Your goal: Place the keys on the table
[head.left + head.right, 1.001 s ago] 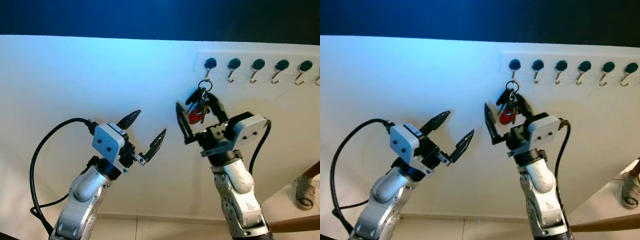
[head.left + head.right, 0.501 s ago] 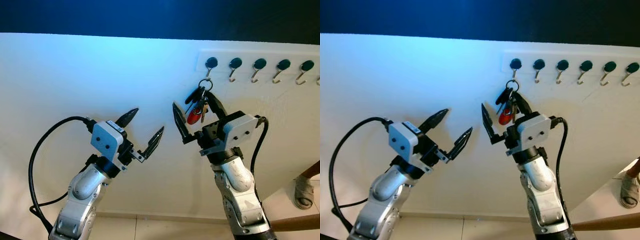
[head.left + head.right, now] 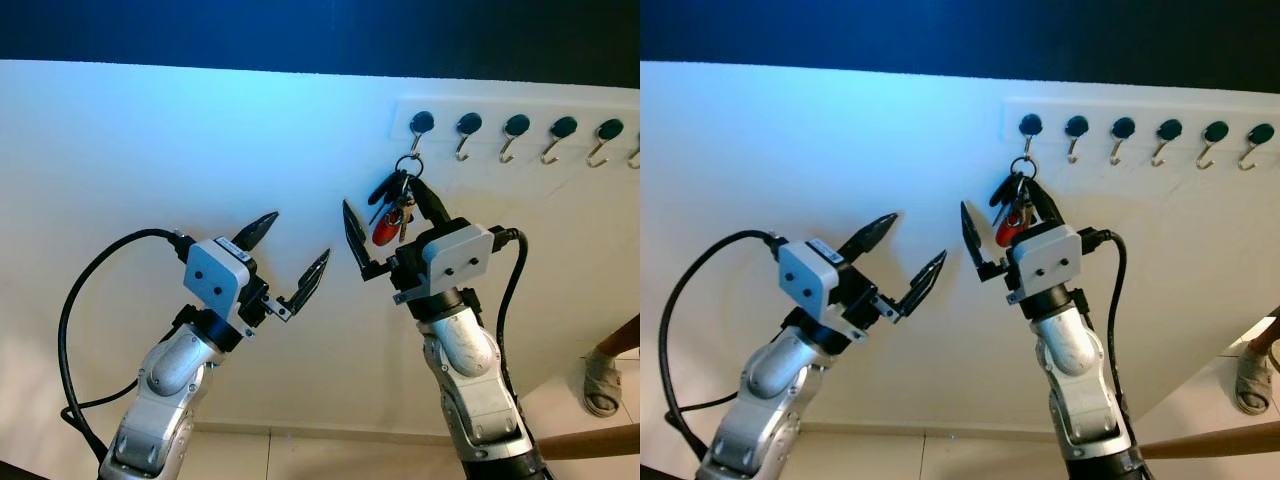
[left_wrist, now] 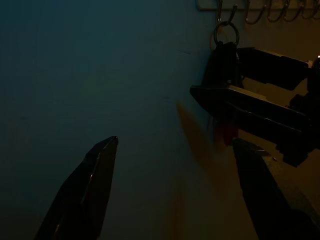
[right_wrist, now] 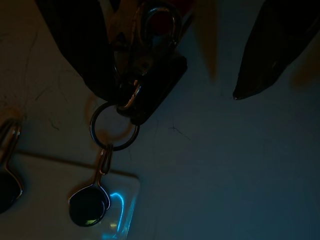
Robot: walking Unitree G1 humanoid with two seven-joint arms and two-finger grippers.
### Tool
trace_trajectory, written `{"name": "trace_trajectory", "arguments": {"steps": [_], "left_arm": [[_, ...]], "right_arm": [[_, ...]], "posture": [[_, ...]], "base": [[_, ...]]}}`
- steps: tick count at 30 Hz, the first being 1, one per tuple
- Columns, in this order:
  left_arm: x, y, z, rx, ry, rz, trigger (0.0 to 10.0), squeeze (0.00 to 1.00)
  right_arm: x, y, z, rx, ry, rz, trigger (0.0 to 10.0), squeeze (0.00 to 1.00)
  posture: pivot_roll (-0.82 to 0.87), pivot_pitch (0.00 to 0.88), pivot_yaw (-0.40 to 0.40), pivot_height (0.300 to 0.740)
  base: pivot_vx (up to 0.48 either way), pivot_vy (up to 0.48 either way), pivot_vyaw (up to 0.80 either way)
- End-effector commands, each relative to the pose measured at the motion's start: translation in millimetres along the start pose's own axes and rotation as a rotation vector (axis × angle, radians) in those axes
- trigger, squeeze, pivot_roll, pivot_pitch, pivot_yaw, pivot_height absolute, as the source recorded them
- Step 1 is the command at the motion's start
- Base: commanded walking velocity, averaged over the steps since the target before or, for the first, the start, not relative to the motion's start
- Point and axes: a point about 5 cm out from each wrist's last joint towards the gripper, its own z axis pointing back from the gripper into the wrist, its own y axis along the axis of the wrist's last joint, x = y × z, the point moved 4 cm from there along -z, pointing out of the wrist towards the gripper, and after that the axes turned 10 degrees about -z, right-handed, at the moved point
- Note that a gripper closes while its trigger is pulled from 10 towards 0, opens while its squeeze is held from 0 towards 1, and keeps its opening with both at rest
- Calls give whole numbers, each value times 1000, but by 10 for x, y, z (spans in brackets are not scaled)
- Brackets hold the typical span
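Metal ring: the keys [image 3: 393, 210] hang by it from the end hook [image 3: 416, 134] of the hook rack [image 3: 520, 125] on the wall [image 3: 150, 160] — not lifted off yet.
Right gripper [image 3: 385, 222]: fingers spread around the bunch, ready to pinch.
Left gripper [image 3: 285, 257]: spread, holding nothing — kept aside.

2 silver arms, white wrist boxes, looping black cables, each claw [image 3: 290, 258] with 2 tapered black fingers.

The right gripper [image 3: 388, 232] is close around the keys [image 3: 392, 212], so whether a finger touches them cannot be told. A foot [image 3: 603, 382] at the edge is cut off. In the right wrist view the keys' lower ends run off the picture.
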Motion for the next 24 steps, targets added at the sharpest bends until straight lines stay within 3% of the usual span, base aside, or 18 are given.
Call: {"name": "trace_trajectory", "arguments": {"steps": [1,3,4,5,6,13,14,15,16,18,19,21,22,24], "left_arm": [[52,-16,11,-7,-18,4,10000,0],[56,-15,12,-7,-24,1,10000,0],[48,-14,12,-7,-25,0,10000,0],[42,-13,12,-6,-24,-1,10000,0],[33,-11,12,-5,-24,-3,10000,0],[41,-2,25,-3,-38,-9,10000,0],[45,-2,30,-3,-42,-9,10000,0],[48,-4,33,-4,-44,-8,10000,0],[53,-5,39,-5,-48,-7,10000,0],[54,-5,39,-5,-49,-7,10000,0],[57,-4,37,-4,-51,-6,10000,0],[59,-2,35,-4,-52,-5,10000,0],[60,0,36,-3,-53,-4,10000,0],[60,2,39,-3,-53,-4,10000,0]], "right_arm": [[59,79,-52,37,-29,22,10000,0],[81,82,-50,38,-43,30,10000,0],[95,81,-51,37,-52,32,4941,0],[104,80,-51,37,-58,33,3961,0],[110,78,-53,37,-64,30,275,0],[118,81,-70,42,-76,32,275,0],[124,84,-74,42,-82,37,4941,0],[131,86,-76,41,-88,41,8745,0],[140,86,-75,40,-97,46,10000,0],[143,85,-75,39,-99,46,10000,0],[146,83,-72,37,-101,43,4275,0],[149,79,-70,35,-103,38,4275,0],[149,79,-66,34,-104,33,0,0],[148,81,-62,34,-104,32,0,0]], "posture": [[31,112,-24,740],[31,110,-22,740],[31,105,-22,740],[31,105,-22,740],[31,103,-20,740],[29,96,-11,740],[27,96,-7,740],[26,97,-6,740],[26,96,-5,740],[26,96,-5,740],[25,98,-3,740],[25,98,-3,740],[24,100,-3,740],[23,102,-2,740]], "base": [[0,0,0],[0,0,0],[0,0,0],[0,0,0],[0,0,0],[0,0,0],[0,0,0],[0,0,0],[0,0,0],[0,0,0],[0,0,0],[0,0,0],[0,0,0],[0,0,0]]}}
